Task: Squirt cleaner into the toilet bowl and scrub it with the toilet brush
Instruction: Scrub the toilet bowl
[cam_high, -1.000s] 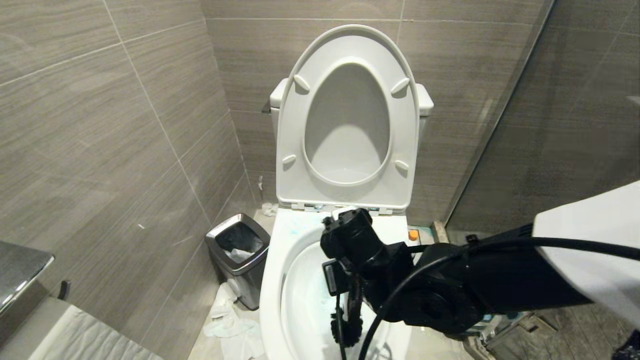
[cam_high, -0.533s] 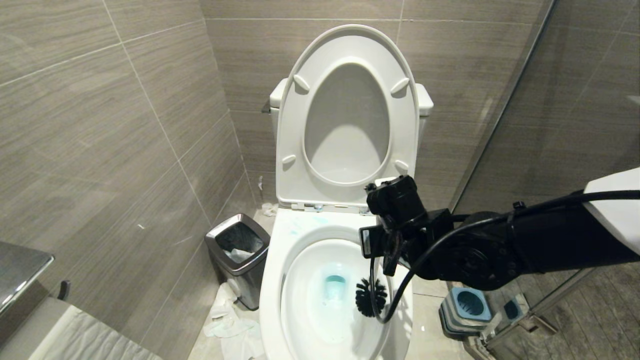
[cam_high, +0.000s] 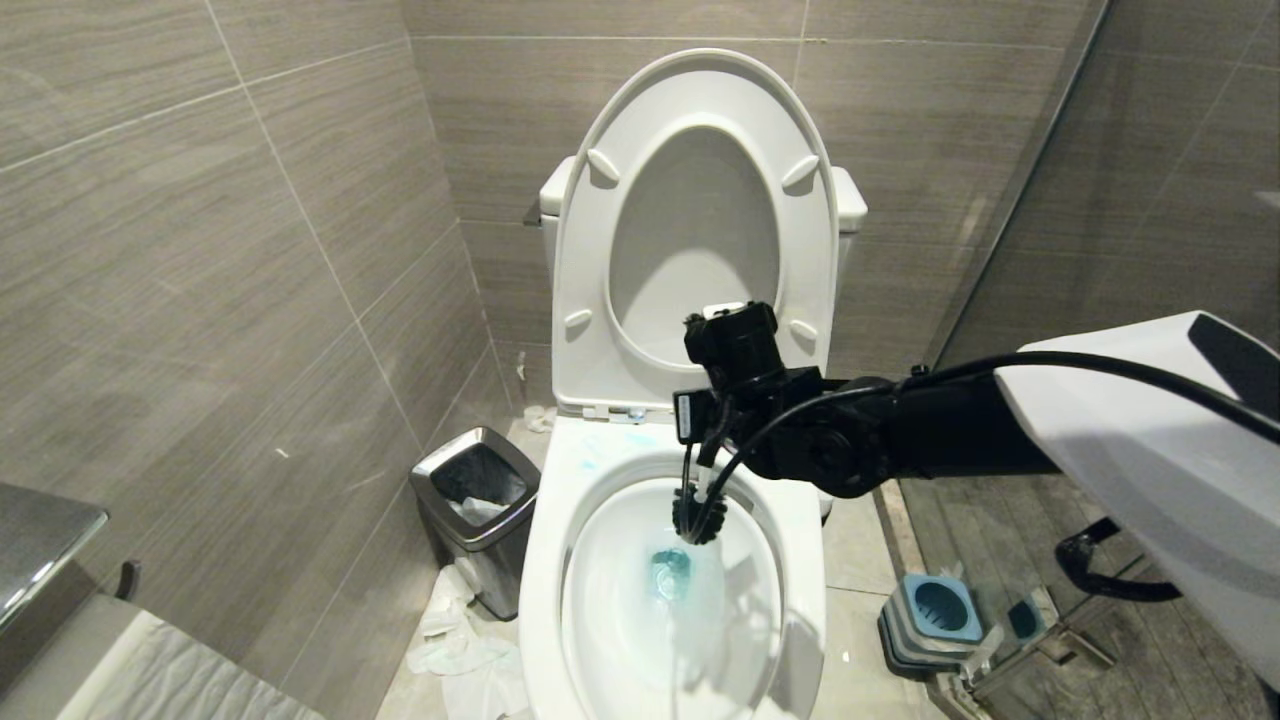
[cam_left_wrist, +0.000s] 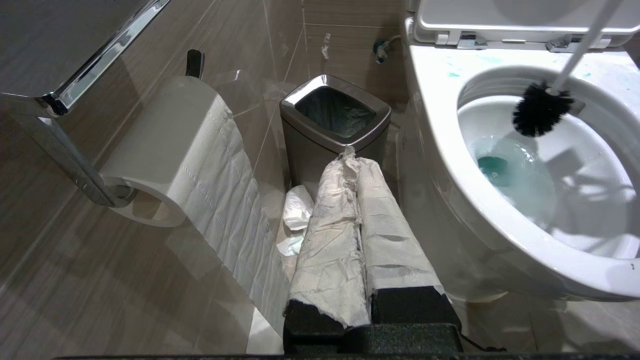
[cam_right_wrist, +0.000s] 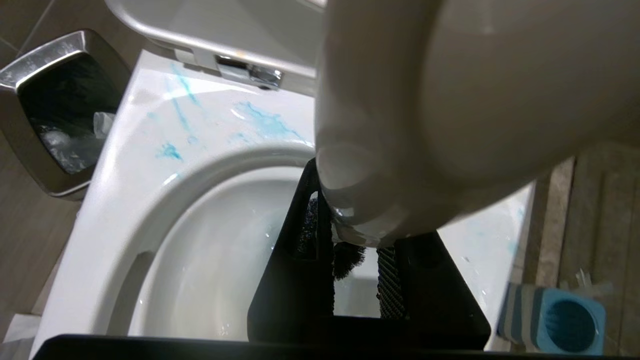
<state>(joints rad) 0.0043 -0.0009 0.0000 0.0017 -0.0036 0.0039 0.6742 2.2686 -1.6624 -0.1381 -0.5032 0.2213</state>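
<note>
Glossy white ceramic toilet bowl (cam_high: 545, 560), seat and lid up, sits below my right pincer (cam_high: 707, 462). Turquoise-blue cleaner (cam_high: 668, 572) pooled at the drain, smears on the rear rim. Slim white-handled toilet brush (cam_left_wrist: 542, 107) clamped in my pincer, black bristle head hanging just under it, near the bowl's back wall.

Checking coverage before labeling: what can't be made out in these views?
- Right gripper fingers' contact with the toilet brush: right wrist view, blocked by the handle's rounded end; head view, by the wrist.
- Toilet bowl front rim: head view, cut off at the edge.
- Bin contents: too dark.
</note>
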